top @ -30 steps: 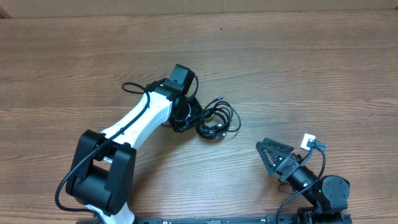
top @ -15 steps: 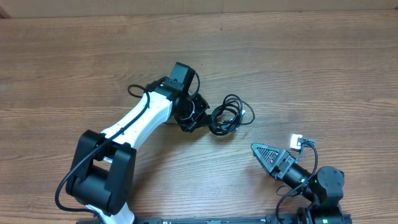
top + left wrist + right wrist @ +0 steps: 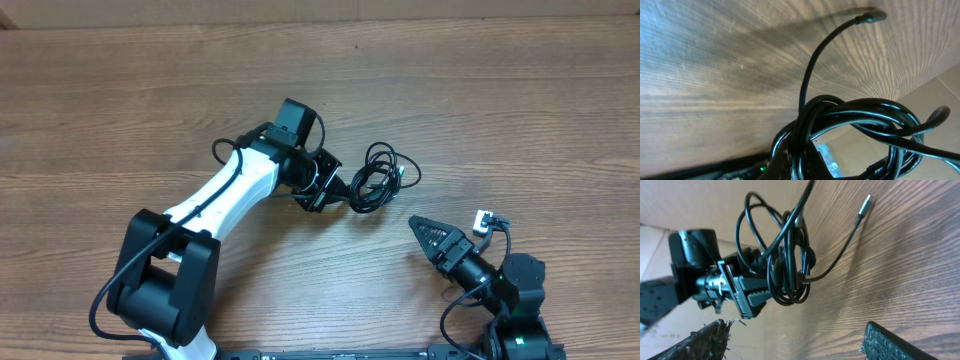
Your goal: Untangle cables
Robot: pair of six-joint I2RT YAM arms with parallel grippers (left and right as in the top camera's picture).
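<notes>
The left gripper point(image 3: 335, 184) pinches the tangled coil of thin black cables point(image 3: 382, 176) above the wooden tabletop point(image 3: 500, 120); the right gripper point(image 3: 420, 226) hangs spread nearby. The cords look light and floppy, probably best taken near the loose plug end point(image 3: 866, 203).

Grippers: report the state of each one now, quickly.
Left gripper: closed, holding the cables off the table.
Right gripper: jaws open, holding nothing.
</notes>
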